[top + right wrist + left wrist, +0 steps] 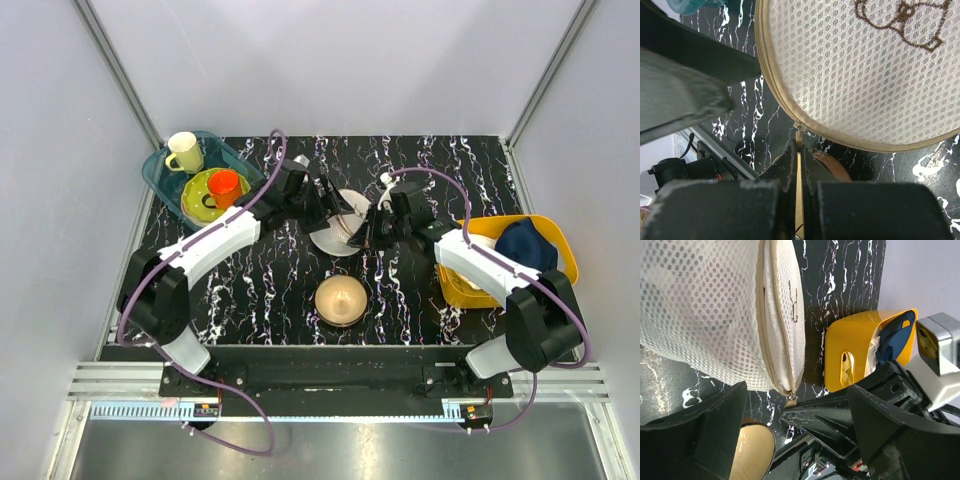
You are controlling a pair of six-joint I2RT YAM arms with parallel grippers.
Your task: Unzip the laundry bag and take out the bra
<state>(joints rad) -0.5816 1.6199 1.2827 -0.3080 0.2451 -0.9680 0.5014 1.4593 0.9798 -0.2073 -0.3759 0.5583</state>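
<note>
Observer: Where do the arms stand?

Operator: Both reach in from the near edge of the desk (260, 290) and meet over its middle. The left arm sweeps up from the near left corner and bends inward. The right arm comes from the near right corner and passes over the inner edge of the yellow tub (560, 225), which holds a dark blue cloth (527, 245).

Observer: And the laundry bag?

Operator: The laundry bag (338, 232) lies between the two wrists, mid-desk, just beyond the bronze bowl (341, 300). Its round lid with the dark bra drawing (900, 22) fills the right wrist view. The zip looks open along one stretch I can see.

Observer: Left tool?

Operator: The left gripper (325, 203) sits at the bag's far left side, angled toward it. Its fingers (695, 430) are spread wide with nothing between them, and the mesh wall is just ahead.

Observer: Right one?

Operator: The right gripper (799, 150) points at the bag's rim with its fingers pressed together. The zip pull (799, 127) hangs right at their tips. Whether its tab is pinched between them, I cannot tell.

Observer: Anything else on the desk?

Operator: A teal tray (160, 175) sits at the far left corner, holding a cream mug (183, 152) and an orange cup (224, 185).
</note>
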